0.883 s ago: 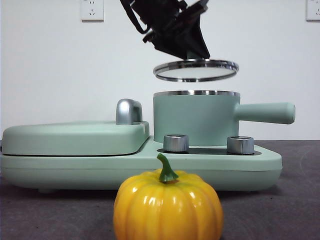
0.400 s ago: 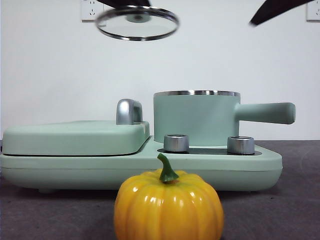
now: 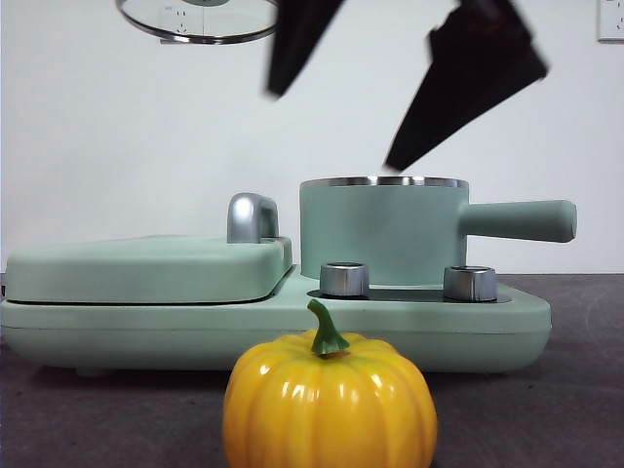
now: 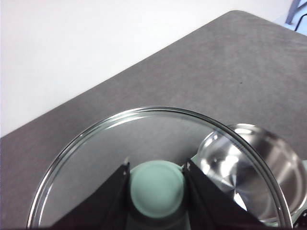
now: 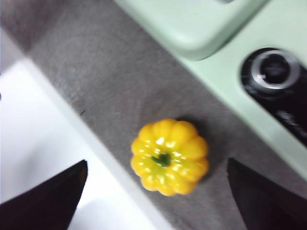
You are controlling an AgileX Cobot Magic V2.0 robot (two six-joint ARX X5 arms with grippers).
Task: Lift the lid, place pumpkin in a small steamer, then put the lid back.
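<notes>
Glass, round and steel-rimmed, the clear lid (image 4: 158, 163) hangs from my left gripper (image 4: 156, 178), clamped on its mint-green knob, top cropped in front view. My right gripper (image 5: 156, 191) spreads wide, blurred, above the glossy ribbed yellow-orange pumpkin (image 5: 170, 156) on grey table (image 5: 96, 81) before the uncovered mint-green cylindrical steamer pot (image 3: 382, 232).

lid (image 3: 198, 21) cut by the front view's top edge, knob mostly out of frame; right gripper (image 3: 405, 88) jaws motion-blurred; pumpkin (image 3: 330, 402) base cropped at bottom edge.
</notes>
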